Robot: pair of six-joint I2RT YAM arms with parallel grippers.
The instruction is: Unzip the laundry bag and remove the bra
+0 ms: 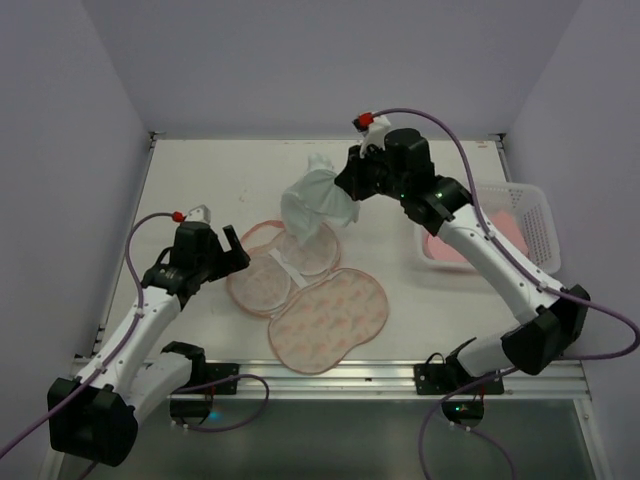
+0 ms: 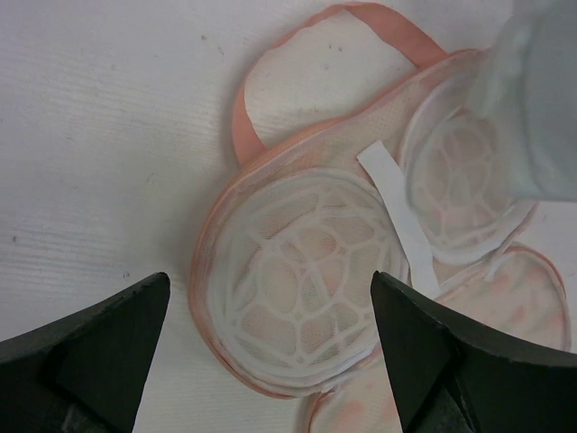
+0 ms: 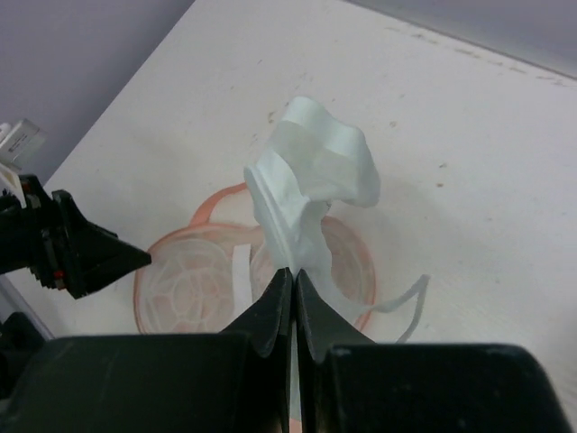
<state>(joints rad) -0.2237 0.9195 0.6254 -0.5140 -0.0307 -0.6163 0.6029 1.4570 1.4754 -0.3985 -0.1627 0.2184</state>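
Note:
The peach-pink laundry bag [image 1: 328, 317] lies unzipped and folded open in mid-table. Its printed lid lies flat in front; its mesh-lined half [image 2: 297, 271] with white lattice cups lies behind. My right gripper [image 3: 295, 273] is shut on the pale white bra [image 3: 306, 185] and holds it up above the bag's far cup; a strap hangs to the right. The bra also shows in the top view [image 1: 318, 198], with the right gripper [image 1: 352, 190] beside it. My left gripper [image 1: 232, 247] is open and empty, just above the bag's left cup.
A white plastic lattice basket [image 1: 538, 228] holding pink cloth stands at the right, under my right arm. The bag's pink loop [image 2: 338, 36] lies on the table behind the cups. Grey walls close in the table at the left, back and right.

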